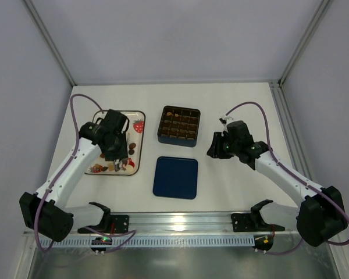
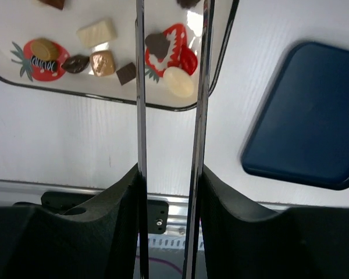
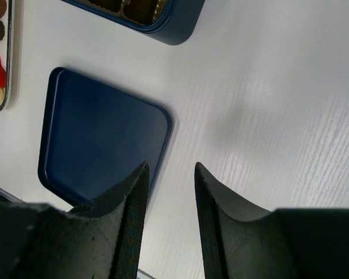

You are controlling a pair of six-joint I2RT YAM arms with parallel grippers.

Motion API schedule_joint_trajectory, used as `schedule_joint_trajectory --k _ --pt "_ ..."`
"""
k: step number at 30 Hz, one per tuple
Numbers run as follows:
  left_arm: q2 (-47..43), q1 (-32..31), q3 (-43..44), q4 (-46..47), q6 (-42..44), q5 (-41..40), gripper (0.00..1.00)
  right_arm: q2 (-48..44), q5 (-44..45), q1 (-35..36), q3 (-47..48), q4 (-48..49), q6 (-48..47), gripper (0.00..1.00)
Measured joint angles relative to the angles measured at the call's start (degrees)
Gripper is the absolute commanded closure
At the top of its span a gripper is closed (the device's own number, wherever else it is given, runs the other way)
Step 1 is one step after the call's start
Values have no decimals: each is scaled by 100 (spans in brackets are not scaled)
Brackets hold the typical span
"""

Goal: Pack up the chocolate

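The chocolate (image 2: 103,63) lies loose on the tray (image 2: 75,96). The pieces look small, light, smooth and probably easy to dent. Take one piece gently across its short sides. Your left gripper (image 2: 171,23) hangs above it, thin fingers narrowly apart with nothing between them. Your right gripper (image 3: 170,171) is half spread and empty.

Chocolate pieces (image 2: 103,62), brown, tan, cream, scattered on tray (image 2: 58,84); some perhaps in box (image 1: 177,140).
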Motion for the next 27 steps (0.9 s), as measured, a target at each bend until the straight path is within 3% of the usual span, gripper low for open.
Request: schedule_joint_trajectory --k 13,27 --pt "-407 254 -807 -17 -76 35 59 85 -149 0 -55 153 2 60" --pt "55 627 -992 393 188 236 60 85 -173 0 -90 192 4 60"
